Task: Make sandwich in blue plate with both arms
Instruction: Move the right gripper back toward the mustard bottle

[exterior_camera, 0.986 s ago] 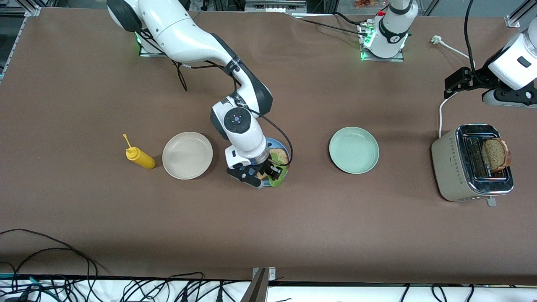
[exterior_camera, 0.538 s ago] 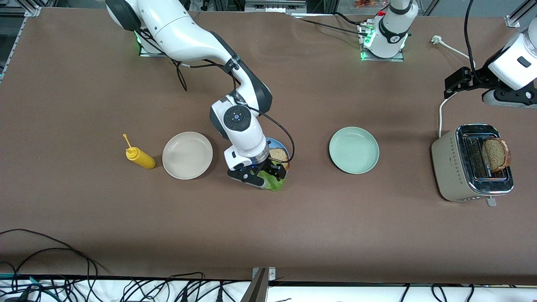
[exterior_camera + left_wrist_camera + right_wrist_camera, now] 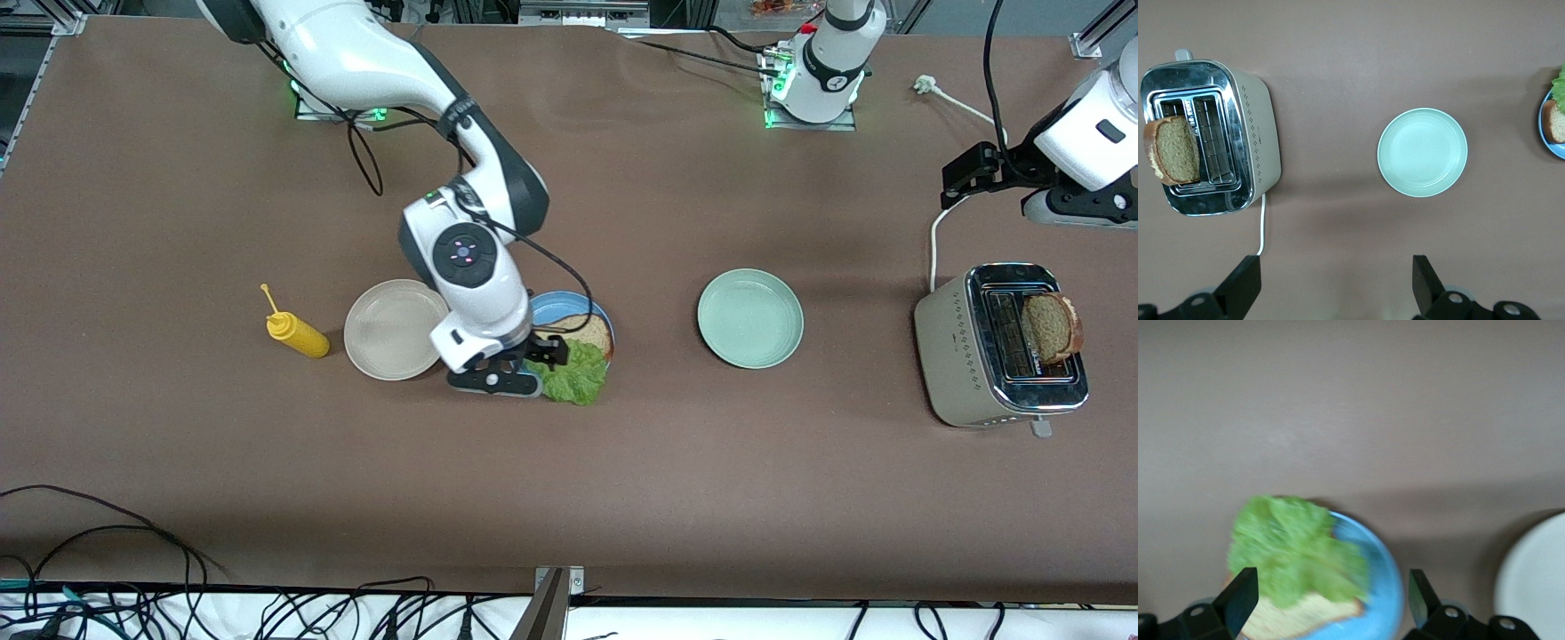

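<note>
A brown bench [image 3: 622, 480] carries everything. Toward the right arm's end a yellow squeeze bottle [image 3: 297, 334] lies on its side, just beside a beige plate [image 3: 396, 329]. Next along sits the blue plate [image 3: 569, 311] (bread and lettuce on it), then, well apart, a pale green plate [image 3: 749, 317]. Toward the left arm's end stands a toaster [image 3: 1000, 347], its white cord [image 3: 956, 107] trailing toward the arm bases.

On the table [image 3: 622, 489] we find a bottle [image 3: 298, 334] nearest the right arm's end, then three plates in a row, then a toaster [image 3: 996, 347] holding a bread slice [image 3: 1051, 326]. The middle plate [image 3: 560, 307] carries bread [image 3: 591, 331] with lettuce [image 3: 573, 378] on it, overhanging the rim toward the front camera.
</note>
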